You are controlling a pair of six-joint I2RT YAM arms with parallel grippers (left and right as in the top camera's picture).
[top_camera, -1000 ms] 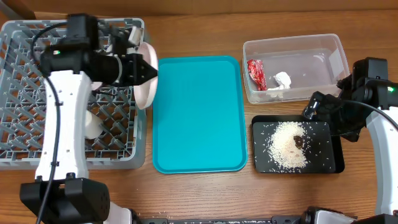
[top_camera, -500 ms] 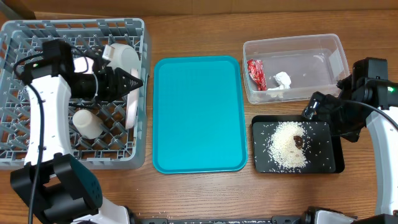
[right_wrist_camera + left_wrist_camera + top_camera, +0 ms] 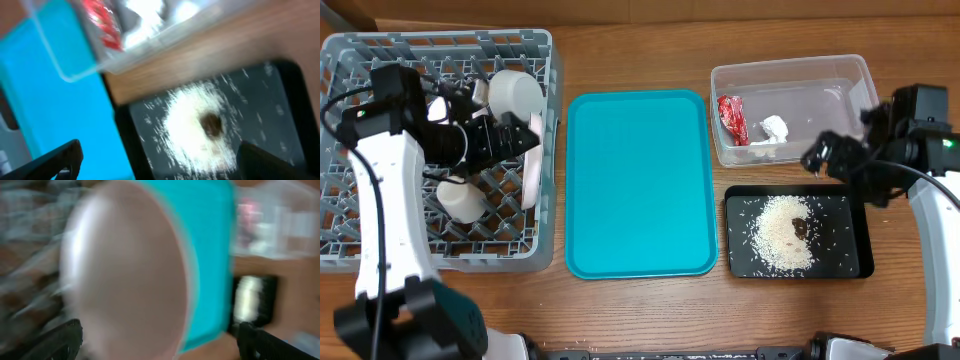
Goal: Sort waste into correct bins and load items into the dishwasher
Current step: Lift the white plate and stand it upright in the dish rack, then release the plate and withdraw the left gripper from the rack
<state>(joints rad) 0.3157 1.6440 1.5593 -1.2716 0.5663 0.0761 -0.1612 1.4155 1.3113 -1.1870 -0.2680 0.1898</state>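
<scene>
The pale pink bowl (image 3: 532, 178) stands on edge inside the grey dish rack (image 3: 440, 258), against its right wall. My left gripper (image 3: 525, 138) is open just left of it. In the left wrist view the blurred bowl (image 3: 125, 270) fills the space in front of the wide-apart fingers. A small white cup (image 3: 460, 200) and a pale round dish (image 3: 516, 93) also sit in the rack. The clear tub (image 3: 850, 85) holds the red wrapper (image 3: 732, 118) and the tissue (image 3: 775, 128). The black tray (image 3: 850, 262) holds rice (image 3: 782, 235) and a brown lump (image 3: 801, 226). My right gripper (image 3: 817, 160) hangs open and empty above the tray's upper right corner.
The teal serving tray (image 3: 638, 180) lies bare between the rack and the bins. In the right wrist view the tub (image 3: 150, 35) is at the top, the rice (image 3: 200, 125) lies below the gripper (image 3: 162, 160), and the teal tray (image 3: 45, 90) is to the left.
My left gripper carried the pink bowl from the rack's right edge into the rack, let it go, opened wide and drew back left. The right arm shifted slightly.
</scene>
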